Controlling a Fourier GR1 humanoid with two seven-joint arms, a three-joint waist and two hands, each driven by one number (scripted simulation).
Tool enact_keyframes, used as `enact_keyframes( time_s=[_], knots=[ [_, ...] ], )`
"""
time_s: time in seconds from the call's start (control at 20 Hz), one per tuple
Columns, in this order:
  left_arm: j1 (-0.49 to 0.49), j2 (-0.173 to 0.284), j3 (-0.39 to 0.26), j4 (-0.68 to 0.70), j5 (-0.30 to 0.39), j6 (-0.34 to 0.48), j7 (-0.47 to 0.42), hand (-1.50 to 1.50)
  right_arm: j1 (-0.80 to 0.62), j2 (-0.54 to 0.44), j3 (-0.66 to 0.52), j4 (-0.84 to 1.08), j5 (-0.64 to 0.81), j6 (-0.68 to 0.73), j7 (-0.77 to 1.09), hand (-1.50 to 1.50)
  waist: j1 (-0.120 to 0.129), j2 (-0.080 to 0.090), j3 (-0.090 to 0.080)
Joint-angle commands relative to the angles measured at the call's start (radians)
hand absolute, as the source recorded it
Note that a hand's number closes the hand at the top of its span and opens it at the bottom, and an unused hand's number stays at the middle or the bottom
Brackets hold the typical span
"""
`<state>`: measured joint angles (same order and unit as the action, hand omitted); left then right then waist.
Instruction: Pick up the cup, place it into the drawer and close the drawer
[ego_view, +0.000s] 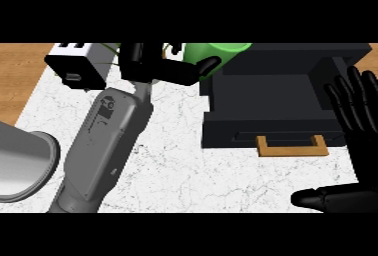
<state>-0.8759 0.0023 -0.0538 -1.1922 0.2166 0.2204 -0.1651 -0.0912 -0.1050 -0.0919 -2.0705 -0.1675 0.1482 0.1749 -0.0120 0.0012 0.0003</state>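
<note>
Here, on the white marbled counter (177, 165), my left hand (159, 67) is stretched far forward at the end of its grey forearm (103, 145), which crosses the counter on a slant from the lower edge. The fingers of that hand are curled, and the thumb (205, 64) reaches out to the right so that its tip touches the side of the green cup (214, 51). The cup stands at the far edge of the view, just beside the left rear corner of the black drawer unit (280, 95), and I cannot tell whether my fingers wrap behind it or only meet it from the left. My right hand (362, 125) rests at the right edge of the view, its fingers straight, spread and pointing up, overlapping the drawer unit's right side; its thumb lies low near the bottom edge. The drawer stands pulled out toward me, its dark well open on top, and a wooden handle (291, 147) is fixed to its front. A black-and-white toaster (77, 62) sits at the far left of the counter, close beside my left hand. A grey, rounded metal shape (26, 162) enters from the left edge.
</note>
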Motion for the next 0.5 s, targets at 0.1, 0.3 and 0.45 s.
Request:
enact_keyframes(
  time_s=[0.1, 0.3, 0.45],
  knots=[
    [-0.083, -0.002, -0.112, 0.073, 0.003, 0.09, 0.032, 1.5, -0.104, -0.021, -0.041, 0.101, -0.008, -0.013, -0.001, -1.5, 0.006, 0.0, 0.0],
    [-0.187, -0.002, -0.065, 0.305, 0.069, 0.086, -0.072, 1.5, 0.064, 0.005, -0.01, 0.004, -0.021, 0.033, -0.048, -1.5, -0.013, 0.002, 0.0],
    [-0.313, -0.002, -0.047, 0.431, 0.087, 0.109, -0.073, 1.5, 0.008, -0.007, -0.031, 0.069, -0.031, 0.041, -0.072, -1.5, -0.016, 0.005, 0.0]
  ],
)
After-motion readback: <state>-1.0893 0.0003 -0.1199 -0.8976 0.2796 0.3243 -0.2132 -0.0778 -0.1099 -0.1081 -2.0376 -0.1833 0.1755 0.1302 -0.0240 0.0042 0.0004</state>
